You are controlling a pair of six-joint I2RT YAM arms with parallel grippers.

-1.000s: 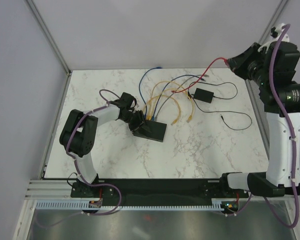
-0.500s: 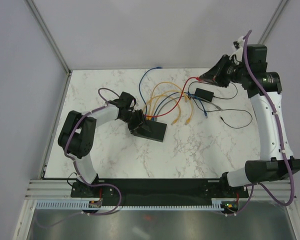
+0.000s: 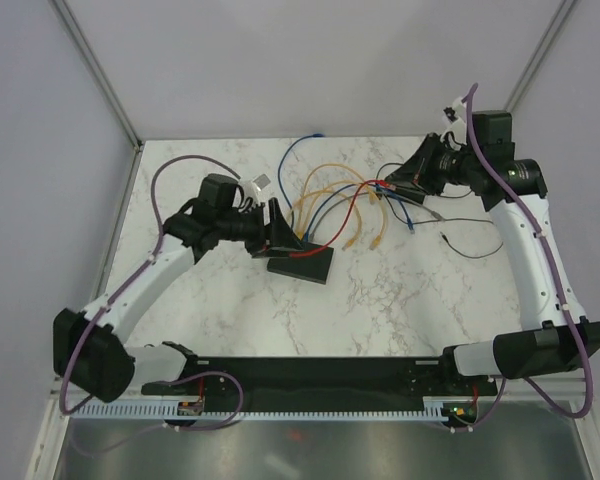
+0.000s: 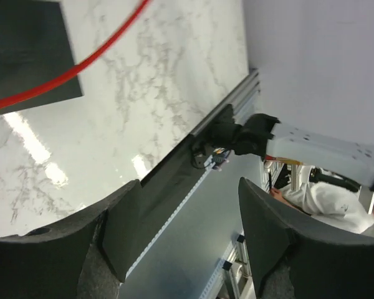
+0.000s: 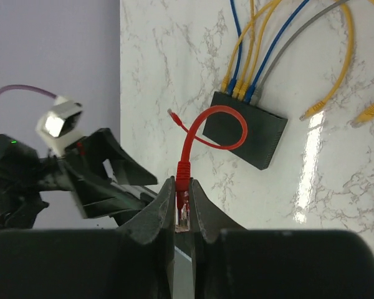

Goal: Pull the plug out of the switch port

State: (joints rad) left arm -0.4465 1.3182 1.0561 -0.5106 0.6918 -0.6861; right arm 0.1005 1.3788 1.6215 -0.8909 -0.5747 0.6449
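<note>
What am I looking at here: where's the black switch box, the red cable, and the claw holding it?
switch [image 5: 262, 134], right wrist view, on its flat black top.
red cable [image 5: 186, 146], right wrist view, upright stretch below the loop.
right gripper [image 5: 182, 184], right wrist view, between its fingertips, gripping that cable's end.

marble table [image 3: 400, 300] with switch [image 3: 302, 264], cables [image 5: 244, 62]

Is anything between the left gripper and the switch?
Only the red cable. It hangs looped in the air above the switch, with its plug pinched in the right gripper. The left gripper is open and empty beside the switch.
</note>
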